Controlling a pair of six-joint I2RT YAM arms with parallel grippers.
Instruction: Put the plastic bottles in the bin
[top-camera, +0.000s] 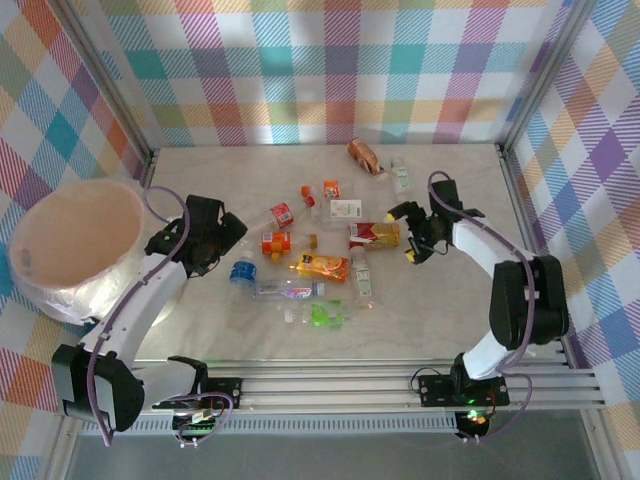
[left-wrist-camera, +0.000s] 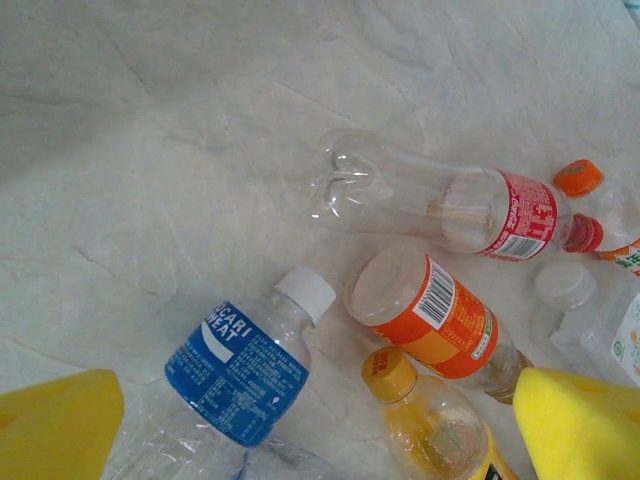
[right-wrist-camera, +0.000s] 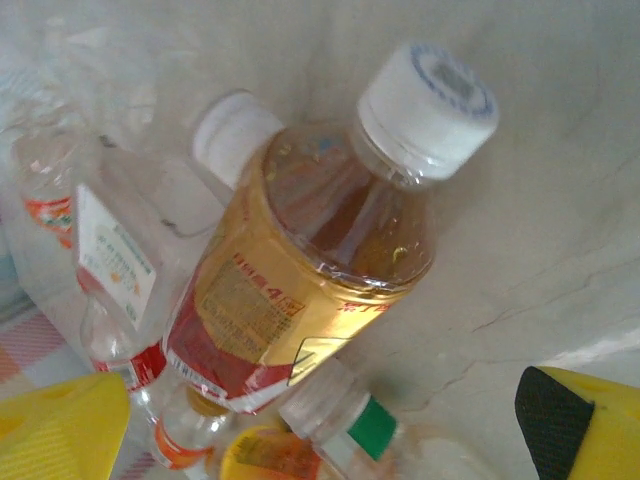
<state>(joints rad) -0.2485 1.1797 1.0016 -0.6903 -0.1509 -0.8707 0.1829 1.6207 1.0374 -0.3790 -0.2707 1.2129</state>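
We are at the picking step: left fingers (left-wrist-camera: 60, 430) and right fingers (right-wrist-camera: 60, 430) hang wide apart over the plastic bottles (top-camera: 320, 266) mid-table. Next the left should close on the blue-labelled bottle (left-wrist-camera: 235, 375), then swing to the bin (top-camera: 60, 295) at nine o'clock.

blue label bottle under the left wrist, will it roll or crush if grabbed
The blue-label bottle lies on its side on the smooth table, so a nudge would probably roll it. It looks clear and empty, so likely light. Its thin walls may dent if squeezed.
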